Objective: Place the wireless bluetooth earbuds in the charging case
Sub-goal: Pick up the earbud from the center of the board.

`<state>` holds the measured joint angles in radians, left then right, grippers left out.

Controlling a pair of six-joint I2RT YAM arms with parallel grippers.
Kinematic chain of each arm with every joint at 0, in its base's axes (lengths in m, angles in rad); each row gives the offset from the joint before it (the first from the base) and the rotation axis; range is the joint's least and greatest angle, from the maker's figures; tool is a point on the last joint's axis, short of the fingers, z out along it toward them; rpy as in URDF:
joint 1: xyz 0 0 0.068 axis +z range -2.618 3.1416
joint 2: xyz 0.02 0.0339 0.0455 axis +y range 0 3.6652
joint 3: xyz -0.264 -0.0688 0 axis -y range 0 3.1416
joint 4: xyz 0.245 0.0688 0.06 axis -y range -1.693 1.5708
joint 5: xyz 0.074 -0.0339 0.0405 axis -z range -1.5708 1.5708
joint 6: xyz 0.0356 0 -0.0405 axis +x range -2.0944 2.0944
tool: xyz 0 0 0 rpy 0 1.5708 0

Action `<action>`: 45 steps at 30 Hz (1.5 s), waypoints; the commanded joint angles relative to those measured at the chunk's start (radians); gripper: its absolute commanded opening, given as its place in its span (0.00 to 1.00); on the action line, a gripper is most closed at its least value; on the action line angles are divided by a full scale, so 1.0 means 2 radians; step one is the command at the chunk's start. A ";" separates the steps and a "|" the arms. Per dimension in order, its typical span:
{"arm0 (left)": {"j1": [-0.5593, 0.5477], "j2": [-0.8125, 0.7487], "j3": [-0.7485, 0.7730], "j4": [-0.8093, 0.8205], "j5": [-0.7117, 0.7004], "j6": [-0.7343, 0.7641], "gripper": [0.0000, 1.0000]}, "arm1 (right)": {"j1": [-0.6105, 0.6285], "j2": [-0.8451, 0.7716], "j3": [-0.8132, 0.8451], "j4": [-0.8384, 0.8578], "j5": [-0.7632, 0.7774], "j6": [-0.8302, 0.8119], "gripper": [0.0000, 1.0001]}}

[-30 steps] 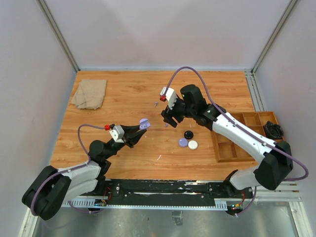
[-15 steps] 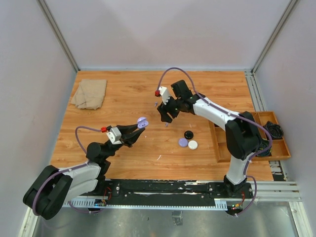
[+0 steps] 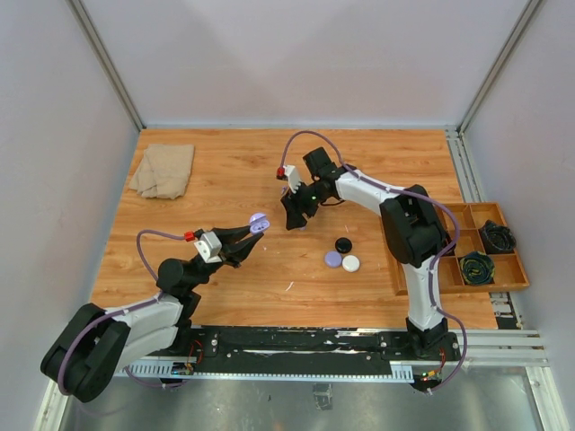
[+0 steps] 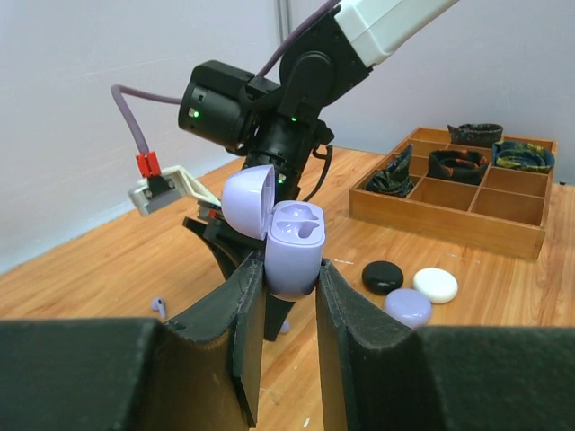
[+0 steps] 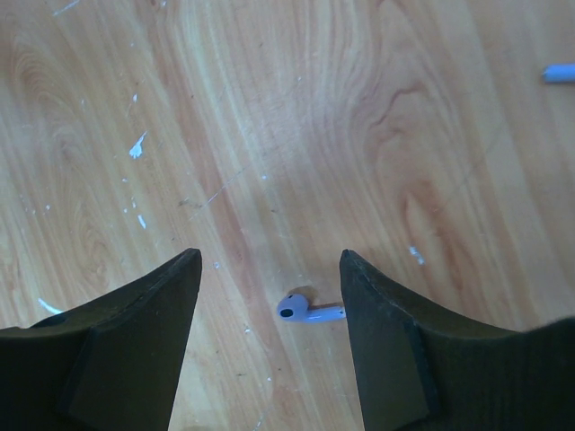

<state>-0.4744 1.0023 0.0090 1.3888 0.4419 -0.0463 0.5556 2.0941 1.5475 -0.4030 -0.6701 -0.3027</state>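
Observation:
My left gripper (image 4: 289, 269) is shut on an open pale purple charging case (image 4: 292, 247), held upright above the table with its lid up; both show in the top view, the gripper (image 3: 254, 230) and the case (image 3: 259, 222). My right gripper (image 5: 269, 260) is open and empty, pointing down at the table. A pale purple earbud (image 5: 305, 311) lies on the wood between its fingers, its stem by the right finger. From the left wrist view this earbud (image 4: 286, 325) sits at the right gripper's tips. A second purple earbud (image 4: 158, 306) lies further left.
Three closed round cases lie together: black (image 3: 342, 244), purple (image 3: 333, 259), white (image 3: 350, 263). A wooden compartment tray (image 3: 418, 269) with coiled cables stands at the right. A folded cloth (image 3: 163, 170) lies at the back left.
My right gripper has swung left and lowered toward the table over the purple earbud. My left gripper has stayed almost still with the open case.

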 commanded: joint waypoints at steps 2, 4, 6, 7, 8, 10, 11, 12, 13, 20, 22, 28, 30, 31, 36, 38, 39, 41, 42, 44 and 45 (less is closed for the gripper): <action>0.003 -0.009 -0.015 0.008 -0.002 0.012 0.00 | -0.004 0.011 0.011 -0.038 -0.034 -0.005 0.63; 0.003 -0.009 -0.015 0.007 0.000 0.011 0.00 | -0.004 0.011 0.008 -0.045 -0.028 -0.003 0.63; 0.003 -0.010 -0.015 0.006 0.000 0.011 0.00 | -0.004 0.010 0.003 -0.054 -0.020 -0.003 0.63; 0.003 -0.011 -0.015 0.005 0.000 0.011 0.00 | -0.004 0.010 0.003 -0.060 -0.016 -0.003 0.63; 0.003 -0.011 -0.014 0.003 0.000 0.011 0.00 | -0.004 0.009 0.001 -0.065 -0.014 -0.004 0.63; 0.003 -0.012 -0.014 0.003 0.001 0.011 0.00 | -0.004 0.008 -0.004 -0.073 -0.008 -0.004 0.63; 0.003 -0.013 -0.014 0.001 0.001 0.012 0.00 | -0.004 0.006 -0.007 -0.076 -0.004 -0.003 0.62; 0.003 -0.014 -0.014 0.000 0.002 0.011 0.00 | -0.004 0.005 -0.010 -0.078 0.001 -0.004 0.62; 0.003 -0.014 -0.013 0.000 0.002 0.012 0.00 | -0.004 0.003 -0.014 -0.079 0.006 -0.004 0.62; 0.003 -0.015 -0.012 -0.002 0.007 0.009 0.00 | -0.004 -0.002 -0.026 -0.098 0.030 -0.001 0.60; 0.003 -0.016 -0.011 -0.003 0.008 0.009 0.00 | -0.004 -0.006 -0.030 -0.105 0.037 0.002 0.59; 0.003 -0.016 -0.011 -0.004 0.009 0.008 0.00 | 0.003 -0.029 -0.052 -0.105 0.066 0.022 0.55; 0.003 -0.018 -0.011 -0.005 0.010 0.008 0.00 | 0.007 -0.034 -0.056 -0.107 0.075 0.027 0.53; 0.003 -0.019 -0.011 -0.006 0.010 0.008 0.00 | 0.009 -0.036 -0.057 -0.108 0.078 0.030 0.53; 0.003 -0.023 -0.011 -0.010 0.008 0.008 0.00 | 0.013 -0.045 -0.054 -0.108 0.094 0.044 0.47; 0.003 -0.024 -0.011 -0.011 0.007 0.009 0.00 | 0.015 -0.052 -0.049 -0.100 0.113 0.053 0.44; 0.003 -0.025 -0.011 -0.011 0.007 0.008 0.00 | 0.017 -0.053 -0.046 -0.097 0.120 0.054 0.43; 0.003 -0.025 -0.011 -0.012 0.006 0.009 0.00 | 0.024 -0.054 -0.036 -0.097 0.134 0.051 0.42; 0.003 -0.026 -0.011 -0.012 0.006 0.009 0.00 | 0.027 -0.054 -0.028 -0.101 0.141 0.047 0.42; 0.003 -0.028 -0.011 -0.014 0.007 0.009 0.00 | 0.033 -0.046 -0.009 -0.117 0.153 0.038 0.42; 0.003 -0.028 -0.011 -0.015 0.007 0.009 0.00 | 0.037 -0.039 0.003 -0.129 0.161 0.034 0.42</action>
<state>-0.4744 0.9607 0.0090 1.3434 0.4503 -0.0448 0.5911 2.0235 1.4670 -0.5941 -0.4297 -0.2211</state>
